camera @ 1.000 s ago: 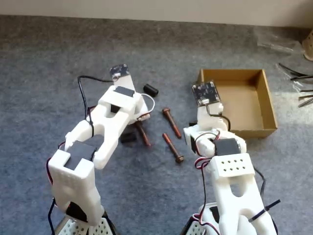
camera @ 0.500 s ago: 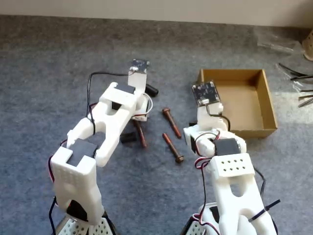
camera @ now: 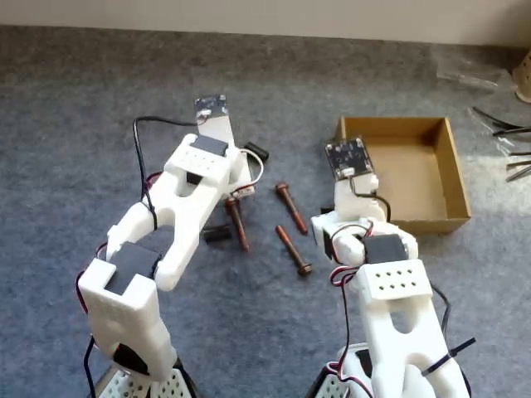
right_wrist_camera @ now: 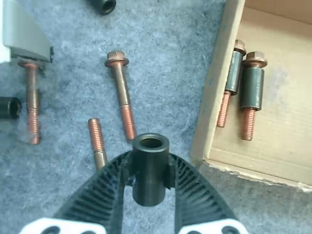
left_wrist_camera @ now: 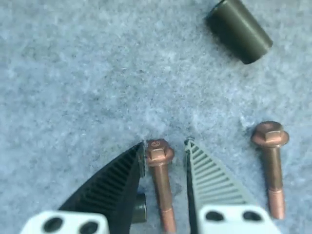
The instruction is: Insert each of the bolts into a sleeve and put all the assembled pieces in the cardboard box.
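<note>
Straddling the flanged head of a copper bolt [left_wrist_camera: 159, 152], the left gripper [left_wrist_camera: 164, 144] has its fingers apart: the black finger sits close against the head, while the pale one stands off it with a sliver of grey surface [left_wrist_camera: 73, 73] between. That bolt's long axis runs back between the fingers toward the wrist, head outermost, and its threaded end is cut off at the picture's edge. A small dark cylinder [left_wrist_camera: 140, 212] peeks out behind the black finger, mostly hidden, too little of it showing to tell what it is. A second bolt [left_wrist_camera: 271, 168] lies just outside the pale finger, roughly parallel, head the same way. A loose sleeve [left_wrist_camera: 240, 30] lies well beyond the fingertips, tilted across their line. The right gripper [right_wrist_camera: 150, 158] is clamped on a held sleeve [right_wrist_camera: 150, 183], its axis along the fingers and its open bore facing out past the tips; its rear end shows between them. Ahead of those fingers and off to one side, the cardboard box [right_wrist_camera: 219, 97], partly cut off, holds a stout assembled piece [right_wrist_camera: 252, 87] and a slim assembled piece [right_wrist_camera: 233, 73] side by side, heads away from the fingers, threads toward them. A third bolt [right_wrist_camera: 97, 141] points its threads away, its near end hidden behind one finger.
</note>
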Robot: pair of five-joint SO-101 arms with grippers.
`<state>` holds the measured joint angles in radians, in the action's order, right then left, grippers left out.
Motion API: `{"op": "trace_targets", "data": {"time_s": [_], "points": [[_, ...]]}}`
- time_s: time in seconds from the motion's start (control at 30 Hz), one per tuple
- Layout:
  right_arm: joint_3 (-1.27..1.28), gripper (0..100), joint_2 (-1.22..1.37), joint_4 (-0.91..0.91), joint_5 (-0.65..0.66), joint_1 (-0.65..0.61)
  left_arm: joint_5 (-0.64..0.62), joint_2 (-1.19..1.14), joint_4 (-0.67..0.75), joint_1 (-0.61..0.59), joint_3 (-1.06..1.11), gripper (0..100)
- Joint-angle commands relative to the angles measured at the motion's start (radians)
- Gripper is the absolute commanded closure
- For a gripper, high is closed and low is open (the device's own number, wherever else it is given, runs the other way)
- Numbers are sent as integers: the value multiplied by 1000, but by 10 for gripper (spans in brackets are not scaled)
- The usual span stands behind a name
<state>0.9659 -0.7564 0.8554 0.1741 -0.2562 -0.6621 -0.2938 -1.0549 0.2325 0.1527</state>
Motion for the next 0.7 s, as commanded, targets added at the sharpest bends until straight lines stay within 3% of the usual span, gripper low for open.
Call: {"op": "trace_targets", "data": {"time_s": [0.0,0.43,0.67], "points": [[-5,995,-25,-22,11,10,-75,58,-84,1,-48,860],[-5,995,-25,-22,11,12,-110,48,-107,24,-41,863],[-5,995,-25,-22,11,12,-106,-90,-107,42,-122,863]]}}
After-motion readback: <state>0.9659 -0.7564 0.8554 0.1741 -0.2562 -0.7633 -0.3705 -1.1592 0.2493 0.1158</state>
